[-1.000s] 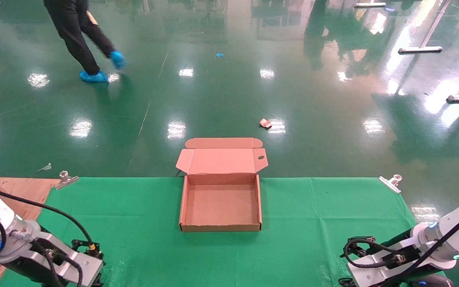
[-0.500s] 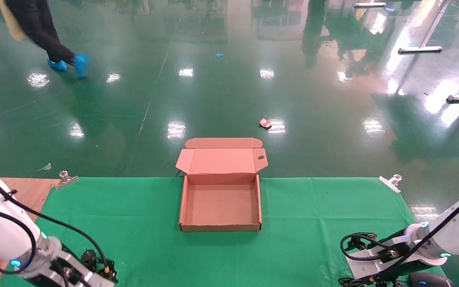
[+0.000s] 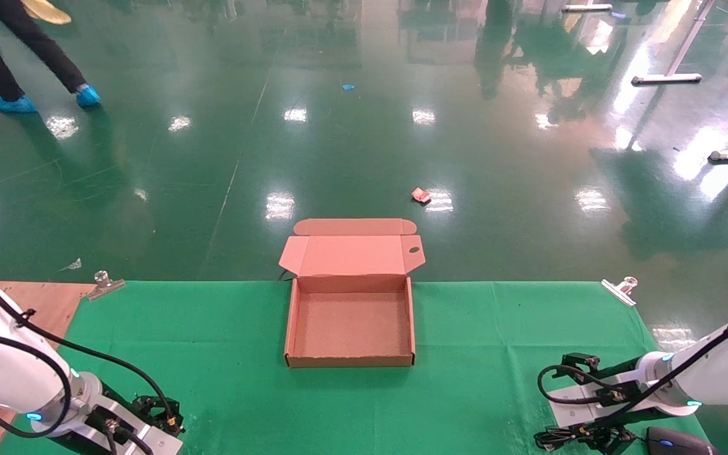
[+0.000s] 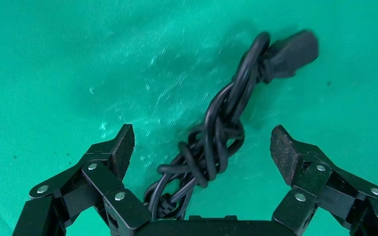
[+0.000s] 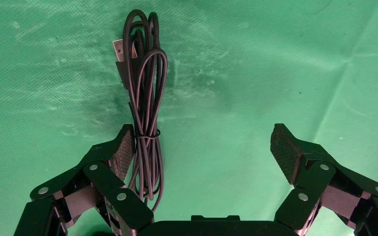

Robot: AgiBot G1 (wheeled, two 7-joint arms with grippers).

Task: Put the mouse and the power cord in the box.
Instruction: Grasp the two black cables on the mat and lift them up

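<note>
Only left wrist shows power cord (image 4: 216,137)

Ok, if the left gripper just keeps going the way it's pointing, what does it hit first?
Most likely the power cord: its bundle lies between the open fingers of the left gripper, on the green cloth. How far off it is can't be told.
</note>
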